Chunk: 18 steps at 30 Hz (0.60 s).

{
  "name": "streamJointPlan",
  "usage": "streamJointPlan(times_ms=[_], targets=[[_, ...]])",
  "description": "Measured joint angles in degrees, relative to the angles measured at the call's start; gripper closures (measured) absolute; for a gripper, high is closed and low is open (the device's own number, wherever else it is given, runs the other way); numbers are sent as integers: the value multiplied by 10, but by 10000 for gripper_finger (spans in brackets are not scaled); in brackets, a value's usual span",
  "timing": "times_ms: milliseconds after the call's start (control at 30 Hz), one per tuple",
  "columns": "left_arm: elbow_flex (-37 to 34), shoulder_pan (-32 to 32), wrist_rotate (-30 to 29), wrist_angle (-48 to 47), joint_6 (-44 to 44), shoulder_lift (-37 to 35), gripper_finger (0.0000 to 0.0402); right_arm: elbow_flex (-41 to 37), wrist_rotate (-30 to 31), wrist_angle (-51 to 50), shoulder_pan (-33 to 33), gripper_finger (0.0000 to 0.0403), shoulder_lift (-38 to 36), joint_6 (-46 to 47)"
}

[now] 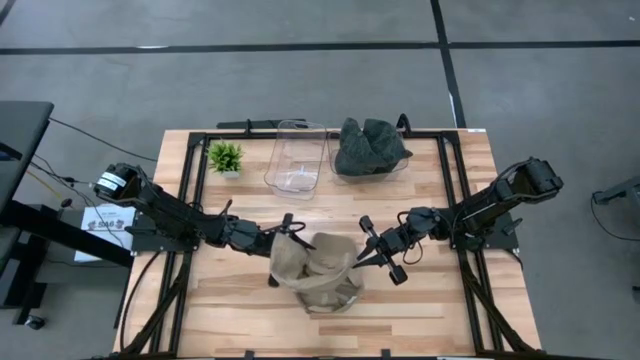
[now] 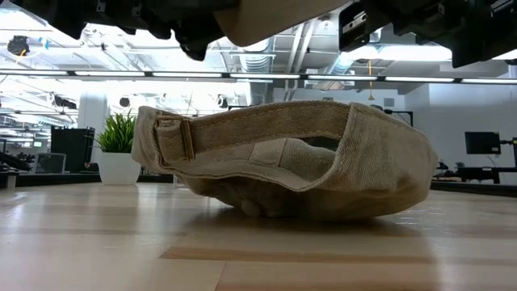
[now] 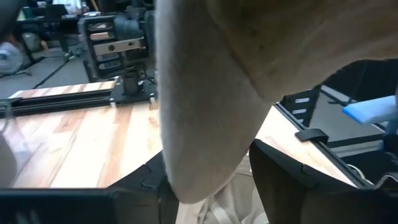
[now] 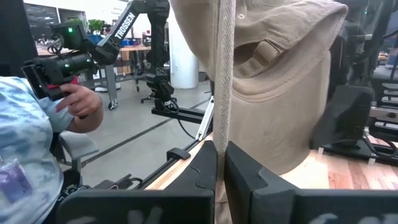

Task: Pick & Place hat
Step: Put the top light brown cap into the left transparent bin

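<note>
Where the two arms meet over the near-centre of the wooden table (image 1: pixel 420 300), a tan hat (image 1: pixel 318 268) is held up above another, which rests crumpled on the boards, strap side facing the low camera. The left gripper (image 1: pixel 290 232) stands at the raised hat's left upper edge; in its wrist view a fold of the tan fabric hangs between its dark fingers (image 3: pixel 283 180), which stand apart on either side of the cloth, so whether they clamp it cannot be told. The right gripper (image 1: pixel 362 262) sits at the raised hat's right edge, its fingers (image 4: pixel 245 171) pressed together on a thin edge of the hat, most likely the brim, which runs up between them. Behind the two hats, well apart, stand an empty clear container (image 1: pixel 296 156), a second one holding dark hats (image 1: pixel 370 146), and a small potted plant (image 1: pixel 224 157). A person's hand (image 4: pixel 84 99) shows beyond the table.
</note>
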Motion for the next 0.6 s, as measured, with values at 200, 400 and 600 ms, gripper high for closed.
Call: streamJointPlan(times_ms=[200,400,600], targets=[[0,8,-40,-13,5,0,204,0,1,-2,0,401,0,0],[0,30,-44,-51,6,0,194,0,10,-5,0,402,1,0],[1,33,-62,-108,-1,1,195,1,13,-3,1,402,1,0]])
